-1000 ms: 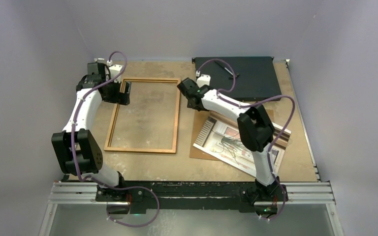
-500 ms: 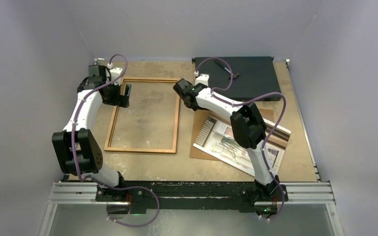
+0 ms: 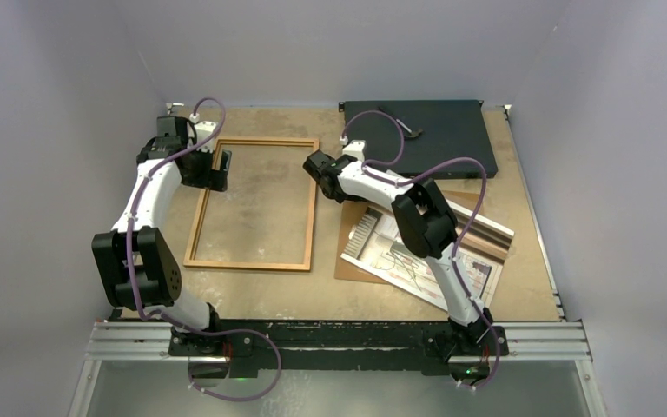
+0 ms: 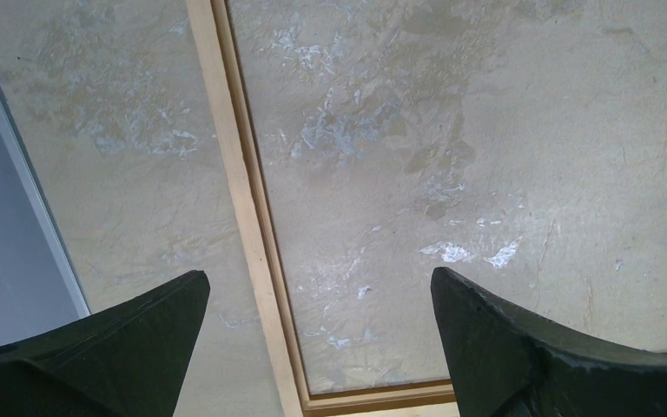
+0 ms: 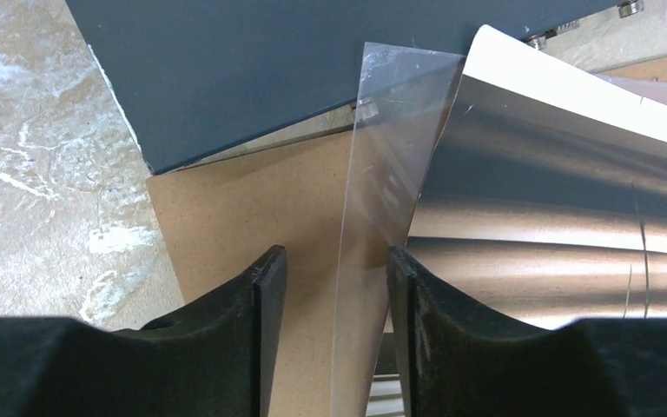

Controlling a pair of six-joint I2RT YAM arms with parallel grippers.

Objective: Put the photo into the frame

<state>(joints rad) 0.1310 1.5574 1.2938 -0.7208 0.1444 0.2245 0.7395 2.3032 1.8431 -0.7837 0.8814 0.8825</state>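
a: what's under you?
b: a worn, blotchy beige table, with pale grey walls around it.
a: anything hard to make out?
b: my right arm covers part of the photo. it lies on the right on a brown hardboard sheet, just near of the black flat box. a clear sheet runs between the fingers of my right gripper; whether they pinch it i cannot tell.
a: and the left?
b: my left gripper hangs spread wide over the frame, lying flat left of the photo.
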